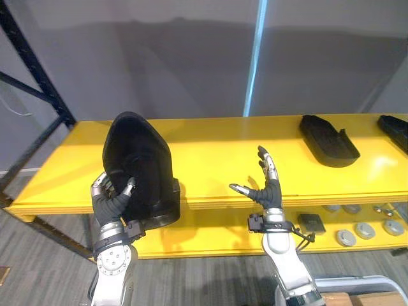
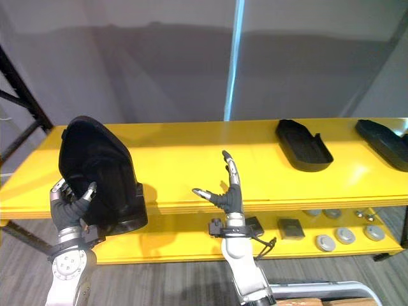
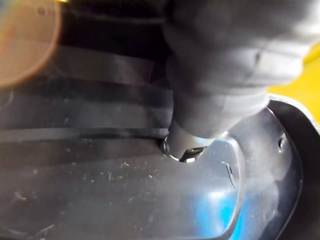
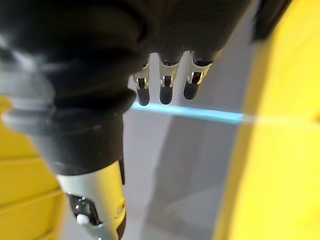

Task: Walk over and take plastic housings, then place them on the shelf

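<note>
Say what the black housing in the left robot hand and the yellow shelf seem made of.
Housing: likely moulded plastic, black, semi-gloss; the left wrist view shows sheen and fine scratches. Shelf: probably painted board, smooth yellow, faintly reflective.

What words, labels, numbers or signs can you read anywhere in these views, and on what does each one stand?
None: no readable text in any view.
The black plastic housing, which the left hand grips with curled fingers: no visible label.
Another housing, lying on the yellow shelf: plain.
The grey discs on the level below: too small to tell.
</note>
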`<state>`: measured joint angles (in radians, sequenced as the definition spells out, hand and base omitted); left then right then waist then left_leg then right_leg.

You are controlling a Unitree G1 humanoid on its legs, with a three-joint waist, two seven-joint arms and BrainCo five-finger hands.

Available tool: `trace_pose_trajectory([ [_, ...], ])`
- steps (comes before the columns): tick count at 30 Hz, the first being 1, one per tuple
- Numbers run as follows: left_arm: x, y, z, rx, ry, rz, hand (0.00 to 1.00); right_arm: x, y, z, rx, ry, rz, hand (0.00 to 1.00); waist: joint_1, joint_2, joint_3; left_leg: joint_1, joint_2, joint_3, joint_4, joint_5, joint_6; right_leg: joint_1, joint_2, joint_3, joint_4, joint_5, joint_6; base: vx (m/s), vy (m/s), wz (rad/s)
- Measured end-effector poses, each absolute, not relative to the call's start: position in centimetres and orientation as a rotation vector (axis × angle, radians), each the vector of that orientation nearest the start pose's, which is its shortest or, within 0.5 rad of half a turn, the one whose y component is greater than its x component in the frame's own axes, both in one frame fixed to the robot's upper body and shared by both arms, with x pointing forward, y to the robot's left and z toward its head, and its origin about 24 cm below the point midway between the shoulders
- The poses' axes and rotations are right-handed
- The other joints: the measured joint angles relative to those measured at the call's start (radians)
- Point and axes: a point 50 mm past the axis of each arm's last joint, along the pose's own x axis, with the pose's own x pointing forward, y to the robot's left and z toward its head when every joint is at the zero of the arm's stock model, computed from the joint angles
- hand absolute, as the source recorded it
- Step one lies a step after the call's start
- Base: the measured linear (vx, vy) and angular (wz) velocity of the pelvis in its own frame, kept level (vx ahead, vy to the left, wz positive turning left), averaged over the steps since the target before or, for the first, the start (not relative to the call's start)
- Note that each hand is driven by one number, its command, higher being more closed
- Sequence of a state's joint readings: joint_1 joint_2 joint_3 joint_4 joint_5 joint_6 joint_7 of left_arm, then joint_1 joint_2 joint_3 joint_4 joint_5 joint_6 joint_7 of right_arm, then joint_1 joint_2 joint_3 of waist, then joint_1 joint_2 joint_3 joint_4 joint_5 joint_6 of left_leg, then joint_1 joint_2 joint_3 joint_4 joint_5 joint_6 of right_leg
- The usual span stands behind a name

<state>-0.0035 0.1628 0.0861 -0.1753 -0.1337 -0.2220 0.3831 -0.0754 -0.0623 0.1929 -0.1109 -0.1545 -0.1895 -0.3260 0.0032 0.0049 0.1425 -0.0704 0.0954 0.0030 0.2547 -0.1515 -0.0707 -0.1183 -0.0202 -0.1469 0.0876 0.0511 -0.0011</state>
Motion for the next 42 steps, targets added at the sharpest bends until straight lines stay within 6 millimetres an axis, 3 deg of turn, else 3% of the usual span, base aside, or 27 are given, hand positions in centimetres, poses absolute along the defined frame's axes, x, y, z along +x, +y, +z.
trace_pose_trajectory([
  [2,24.1,20.6,10.3,-0.097,-0.383,0.442,1.0,24.4,-12.4,9.9,-0.085,-0.382,-0.104,0.0,-0.016,0.02,0.024,-0.048,0.033,0.005,0.191,-0.047,-0.026,0.046,0.026,0.0,0.003,-0.014,-0.022,0.25,-0.003,-0.13],
  [3,24.3,20.2,9.7,-0.154,-0.353,0.446,1.0,23.8,-12.6,9.9,-0.055,-0.381,-0.1,0.0,-0.017,0.028,0.026,-0.121,0.042,-0.004,0.352,-0.061,-0.056,0.059,0.025,0.011,0.003,-0.017,-0.027,0.2,0.052,-0.21],
  [4,24.3,20.1,9.6,-0.164,-0.348,0.445,1.0,23.8,-12.7,10.0,-0.052,-0.382,-0.101,0.0,-0.017,0.028,0.027,-0.129,0.044,-0.003,0.361,-0.066,-0.061,0.06,0.023,0.014,0.002,-0.018,-0.028,0.17,0.082,-0.3],
  [7,24.8,19.2,9.2,-0.264,-0.317,0.418,1.0,22.8,-13.7,10.1,-0.017,-0.381,-0.128,0.0,-0.039,0.026,0.028,-0.148,0.097,0.067,0.225,-0.065,-0.042,0.054,-0.012,0.028,-0.006,-0.021,-0.022,0.13,0.113,-0.08],
  [8,25.2,18.9,9.5,-0.312,-0.324,0.409,1.0,22.3,-14.2,9.8,-0.024,-0.367,-0.148,0.0,-0.049,0.029,0.028,-0.136,0.12,0.096,0.12,-0.039,-0.014,0.037,-0.024,0.031,0.008,-0.029,-0.002,0.09,0.198,-0.04],
  [9,25.7,18.6,9.9,-0.366,-0.331,0.398,1.0,21.8,-14.8,9.4,-0.034,-0.346,-0.168,0.0,-0.053,0.045,0.025,-0.113,0.145,0.12,0.024,0.03,-0.02,0.02,-0.02,0.042,0.022,-0.039,0.022,0.08,0.233,-0.13],
  [10,26.1,18.6,10.1,-0.387,-0.334,0.395,1.0,21.6,-15.1,9.1,-0.036,-0.33,-0.178,0.0,-0.053,0.047,0.025,-0.107,0.149,0.136,0.007,0.088,-0.048,0.012,-0.021,0.05,0.027,-0.041,0.029,0.06,0.272,-0.28],
  [12,27.6,19.1,10.5,-0.416,-0.326,0.412,1.0,20.5,-14.9,7.8,-0.022,-0.261,-0.181,0.0,-0.078,0.014,0.018,-0.097,0.096,0.171,-0.024,0.101,-0.037,0.01,-0.071,0.071,0.0,-0.024,0.058,0.07,0.318,-0.17],
  [15,28.7,20.0,11.5,-0.43,-0.339,0.426,1.0,20.1,-14.6,7.4,-0.024,-0.238,-0.152,0.0,-0.102,0.009,0.015,-0.074,0.048,0.228,-0.059,0.105,-0.02,0.003,-0.117,0.117,-0.033,-0.002,0.084,0.05,0.241,-0.29],
  [18,30.3,20.5,13.1,-0.422,-0.371,0.419,1.0,19.8,-14.6,7.0,-0.037,-0.222,-0.146,0.0,-0.108,0.008,0.016,-0.074,0.041,0.248,-0.066,0.103,-0.016,-0.007,-0.121,0.137,-0.048,0.01,0.097,0.02,0.097,-0.23],
  [24,34.3,21.3,16.5,-0.362,-0.365,0.369,1.0,19.5,-14.7,6.6,-0.064,-0.2,-0.12,0.0,-0.155,0.007,0.02,-0.084,0.054,0.274,-0.085,0.106,-0.018,-0.036,-0.101,0.16,-0.065,0.026,0.092,0.01,0.008,-0.16],
  [29,37.9,20.2,22.2,-0.169,-0.392,0.251,1.0,19.6,-13.4,6.8,-0.079,-0.209,-0.034,0.0,-0.161,0.002,0.091,-0.12,0.053,0.282,-0.082,0.116,-0.012,-0.076,-0.102,0.172,-0.069,0.042,0.093,-0.03,0.014,-0.05],
  [33,39.1,21.2,23.2,-0.09,-0.336,0.273,1.0,20.0,-11.8,7.4,-0.079,-0.246,0.043,0.0,-0.175,-0.003,0.135,-0.133,0.052,0.285,-0.078,0.116,-0.012,-0.091,-0.103,0.18,-0.066,0.043,0.093,-0.02,0.014,-0.02],
  [38,40.1,21.9,22.8,-0.015,-0.236,0.303,1.0,20.0,-11.2,7.5,-0.083,-0.255,0.083,0.0,-0.181,-0.012,0.179,-0.139,0.052,0.283,-0.074,0.117,-0.011,-0.096,-0.103,0.184,-0.063,0.044,0.093,0.0,0.0,0.0],
  [42,40.3,22.3,24.2,0.051,-0.247,0.323,1.0,20.1,-10.7,7.8,-0.079,-0.267,0.105,0.0,-0.18,-0.014,0.209,-0.141,0.053,0.283,-0.069,0.117,-0.011,-0.096,-0.103,0.185,-0.06,0.044,0.093,-0.01,0.006,0.0],
])
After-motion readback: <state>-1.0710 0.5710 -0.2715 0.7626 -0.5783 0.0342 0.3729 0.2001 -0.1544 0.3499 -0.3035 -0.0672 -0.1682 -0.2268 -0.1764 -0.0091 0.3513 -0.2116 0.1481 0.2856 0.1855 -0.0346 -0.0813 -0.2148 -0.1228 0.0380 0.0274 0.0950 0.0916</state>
